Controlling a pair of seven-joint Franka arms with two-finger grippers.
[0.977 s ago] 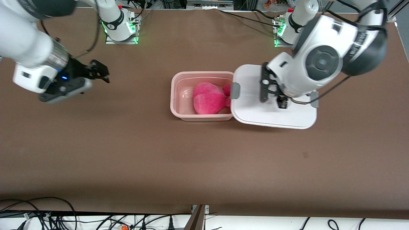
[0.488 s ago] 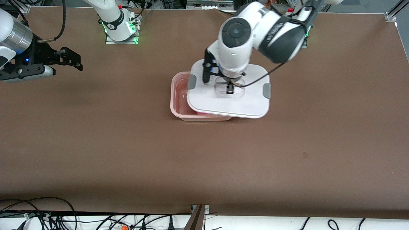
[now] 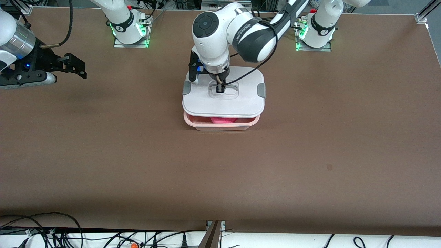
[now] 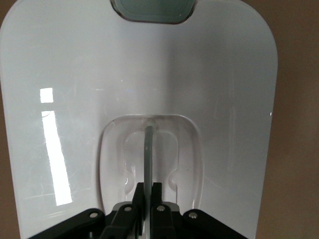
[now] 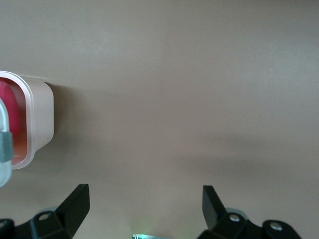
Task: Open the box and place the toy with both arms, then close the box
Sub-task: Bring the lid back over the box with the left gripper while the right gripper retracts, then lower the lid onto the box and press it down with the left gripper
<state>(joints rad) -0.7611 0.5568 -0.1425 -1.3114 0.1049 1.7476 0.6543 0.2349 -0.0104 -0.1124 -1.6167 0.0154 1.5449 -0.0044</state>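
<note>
The pale pink tub (image 3: 220,124) stands in the middle of the table with the pink plush toy (image 3: 223,120) inside, showing only under the lid's near edge. The white lid (image 3: 224,100) with grey clips (image 3: 261,90) hangs just above the tub, nearly lined up with it. My left gripper (image 3: 219,89) is shut on the lid's thin handle (image 4: 148,159) in the clear recess. My right gripper (image 3: 74,67) is open and empty over bare table toward the right arm's end. The right wrist view shows the tub's end (image 5: 35,124) with the toy (image 5: 9,112) inside.
The brown table (image 3: 220,172) spreads around the box. The arm bases (image 3: 128,29) stand at the table's edge farthest from the front camera. Cables (image 3: 51,234) lie off the nearest edge.
My left gripper has carried the lid from beside the tub toward the right arm's end until it hangs over the tub. My right gripper has drawn away toward its end of the table.
</note>
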